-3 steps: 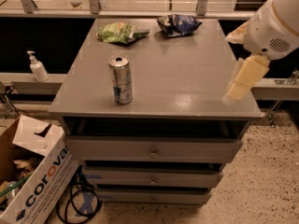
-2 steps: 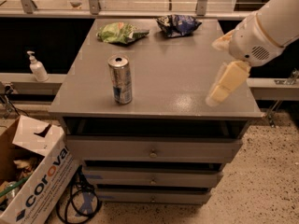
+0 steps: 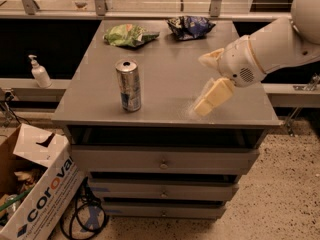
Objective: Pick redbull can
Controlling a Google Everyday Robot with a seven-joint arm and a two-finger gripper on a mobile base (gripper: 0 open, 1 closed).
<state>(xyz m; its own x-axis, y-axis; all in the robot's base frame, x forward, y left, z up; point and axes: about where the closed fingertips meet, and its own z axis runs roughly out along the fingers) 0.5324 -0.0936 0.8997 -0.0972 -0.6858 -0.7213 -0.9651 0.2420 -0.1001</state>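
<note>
The redbull can [image 3: 129, 85], slim and silver with blue panels, stands upright on the left front part of the grey cabinet top [image 3: 170, 69]. My gripper [image 3: 201, 84] hangs over the right front part of the top, to the right of the can and well apart from it. Its cream fingers [image 3: 214, 95] are spread apart and hold nothing. The white arm reaches in from the upper right.
A green snack bag [image 3: 129, 35] and a dark blue snack bag [image 3: 189, 26] lie at the back of the top. Drawers [image 3: 162, 161] sit below. A cardboard box [image 3: 35, 194] stands on the floor at the left, and a soap dispenser [image 3: 39, 72] on the left ledge.
My gripper has moved left and a little toward the front across the cabinet top, closer to the can. The can and the bags have not moved.
</note>
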